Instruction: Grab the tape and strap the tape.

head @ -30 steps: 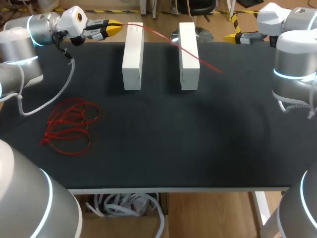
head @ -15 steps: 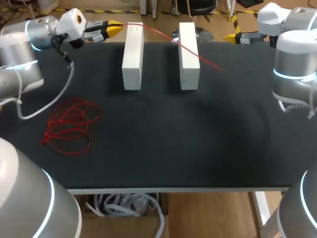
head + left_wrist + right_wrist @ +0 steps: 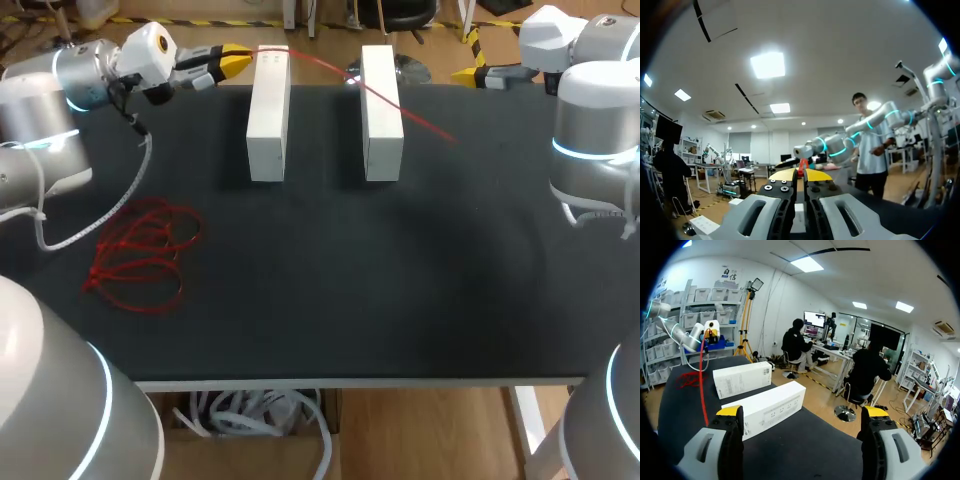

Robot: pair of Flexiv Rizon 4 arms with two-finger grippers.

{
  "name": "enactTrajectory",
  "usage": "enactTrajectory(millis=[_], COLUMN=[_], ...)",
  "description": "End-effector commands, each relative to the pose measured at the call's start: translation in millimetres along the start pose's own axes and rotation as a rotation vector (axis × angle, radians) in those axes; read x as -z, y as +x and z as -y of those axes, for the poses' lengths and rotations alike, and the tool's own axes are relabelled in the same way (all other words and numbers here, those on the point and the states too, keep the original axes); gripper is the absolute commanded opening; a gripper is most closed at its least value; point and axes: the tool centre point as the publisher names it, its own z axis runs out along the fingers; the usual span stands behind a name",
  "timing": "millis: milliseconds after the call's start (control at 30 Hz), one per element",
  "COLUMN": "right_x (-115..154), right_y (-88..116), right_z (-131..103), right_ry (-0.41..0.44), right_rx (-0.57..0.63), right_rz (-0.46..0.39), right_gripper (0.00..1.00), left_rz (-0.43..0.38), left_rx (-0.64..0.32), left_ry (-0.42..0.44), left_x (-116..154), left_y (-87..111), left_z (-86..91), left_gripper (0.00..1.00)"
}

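A thin red tape [image 3: 400,112] runs gently curved from my left gripper [image 3: 238,60] across the tops of two white boxes [image 3: 268,115] [image 3: 381,100], and its free end is in the air above the black table right of them. The left gripper is shut on the tape's end at the table's far left edge. In the left wrist view the red tape [image 3: 802,164] peeks out between the closed yellow tips of the left gripper [image 3: 800,175]. My right gripper [image 3: 465,73] hovers at the far right edge, open and empty. The right wrist view shows its fingers [image 3: 730,411] wide apart and, ahead of them, both boxes [image 3: 767,410] and the tape [image 3: 702,385].
A loose coil of red tape [image 3: 140,250] lies on the left part of the black table [image 3: 400,280]. A white cable [image 3: 100,210] hangs from my left arm down onto the table beside the coil.
My left gripper has shifted slightly right along the far edge with the tape, and the tape's free end has moved a little right in the air above the table. The right arm has stayed still.
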Motion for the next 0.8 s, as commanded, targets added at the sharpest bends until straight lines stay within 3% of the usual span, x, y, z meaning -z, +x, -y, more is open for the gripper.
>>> enactTrajectory(millis=[33, 333, 800], right_x=[0, 0, 0], right_y=[0, 0, 0], right_z=[0, 0, 0], right_ry=[0.0, 0.0, 0.0], right_rx=[0.0, 0.0, 0.0], right_rz=[0.0, 0.0, 0.0], right_gripper=[1.0, 1.0, 1.0], left_rz=[0.135, 0.118, 0.107], left_rx=[-0.003, -0.008, -0.022], left_ry=[-0.009, -0.005, 0.005], left_x=[-6, -12, -13], left_y=[10.1, 23.9, 25.8], left_z=[0.9, 5.1, 9.9], left_gripper=[0.0, 0.0, 0.0])
